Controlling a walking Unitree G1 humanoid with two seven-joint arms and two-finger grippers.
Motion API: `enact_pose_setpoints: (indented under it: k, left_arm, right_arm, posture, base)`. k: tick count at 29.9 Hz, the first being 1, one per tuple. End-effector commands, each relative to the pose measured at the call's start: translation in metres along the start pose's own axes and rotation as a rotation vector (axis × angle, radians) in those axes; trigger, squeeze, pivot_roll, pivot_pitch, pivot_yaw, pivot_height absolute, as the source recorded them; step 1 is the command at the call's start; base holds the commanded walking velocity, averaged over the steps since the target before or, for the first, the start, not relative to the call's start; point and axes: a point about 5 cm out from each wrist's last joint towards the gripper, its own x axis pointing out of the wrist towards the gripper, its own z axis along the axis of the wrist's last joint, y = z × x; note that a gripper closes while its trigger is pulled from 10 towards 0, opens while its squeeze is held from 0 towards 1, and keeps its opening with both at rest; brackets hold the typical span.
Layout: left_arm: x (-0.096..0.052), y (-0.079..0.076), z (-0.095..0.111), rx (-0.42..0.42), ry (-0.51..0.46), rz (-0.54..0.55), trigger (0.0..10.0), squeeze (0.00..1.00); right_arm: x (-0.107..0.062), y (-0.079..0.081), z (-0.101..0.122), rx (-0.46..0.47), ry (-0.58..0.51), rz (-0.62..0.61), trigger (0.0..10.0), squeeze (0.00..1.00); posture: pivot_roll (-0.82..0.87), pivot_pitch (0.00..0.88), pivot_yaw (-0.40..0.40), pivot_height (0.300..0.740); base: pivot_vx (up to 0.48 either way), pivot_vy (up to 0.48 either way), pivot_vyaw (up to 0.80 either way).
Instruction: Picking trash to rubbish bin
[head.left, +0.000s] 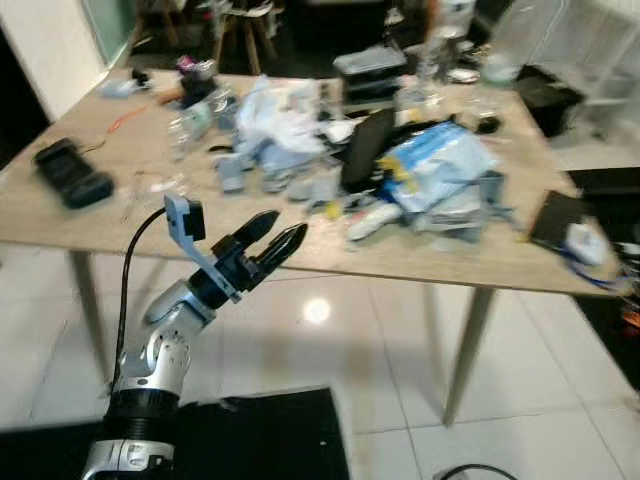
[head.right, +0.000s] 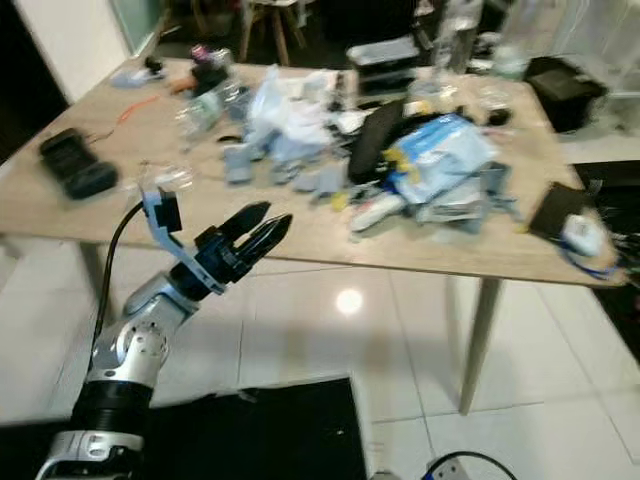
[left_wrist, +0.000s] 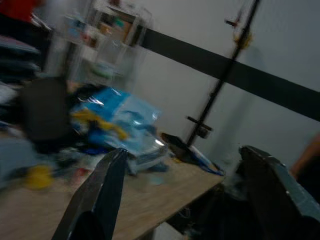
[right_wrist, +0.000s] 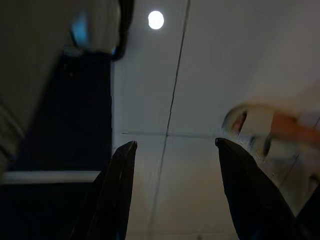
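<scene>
Trash lies heaped on the wooden table (head.left: 120, 225): a blue and white plastic bag (head.left: 440, 165), crumpled white plastic (head.left: 280, 115), several grey scraps (head.left: 290, 182), and a small yellow piece (head.left: 333, 208). My left gripper (head.left: 288, 225) is raised in front of the table's near edge, pointing at the heap, open with nothing between its fingers. In the left wrist view the blue bag (left_wrist: 115, 120) lies ahead, beyond the two fingertips. My right gripper (right_wrist: 175, 145) hangs open over the tiled floor (right_wrist: 200, 75).
A black case (head.left: 72, 172) sits at the table's left end and a dark notebook (head.left: 555, 215) near the right edge. A black mat (head.left: 250, 435) lies on the floor by my feet. Chairs stand behind the table. A blurred white and orange thing (right_wrist: 260, 130) lies on the floor.
</scene>
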Motion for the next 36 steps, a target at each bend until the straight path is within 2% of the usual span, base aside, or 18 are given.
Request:
enact_pose_setpoints:
  k: [1, 15, 20, 36]
  left_arm:
    - [-0.006, 0.004, 0.000, 0.020, 0.008, 0.045, 10.0, 0.00]
    - [-0.002, 0.011, 0.004, 0.086, 0.002, 0.132, 10.0, 0.00]
    - [0.004, 0.006, 0.002, 0.124, 0.011, 0.119, 10.0, 0.00]
    - [0.010, 0.003, 0.005, 0.145, -0.002, 0.106, 10.0, 0.00]
  right_arm:
    - [0.001, 0.009, -0.003, 0.005, 0.012, 0.018, 10.0, 0.00]
    - [0.001, 0.009, 0.003, 0.001, 0.002, 0.015, 10.0, 0.00]
    - [0.001, 0.008, 0.005, -0.001, -0.002, 0.018, 10.0, 0.00]
    - [0.001, 0.009, 0.010, -0.008, -0.009, 0.024, 10.0, 0.00]
  posture:
    - [0.04, 0.089, 0.009, 0.740]
    - [0.03, 0.087, 0.003, 0.740]
    - [0.03, 0.087, 0.003, 0.740]
    - [0.03, 0.087, 0.003, 0.740]
  base:
    - [0.000, 0.000, 0.00]
    - [0.000, 0.000, 0.00]
    - [0.252, 0.000, 0.00]
    - [0.289, 0.000, 0.00]
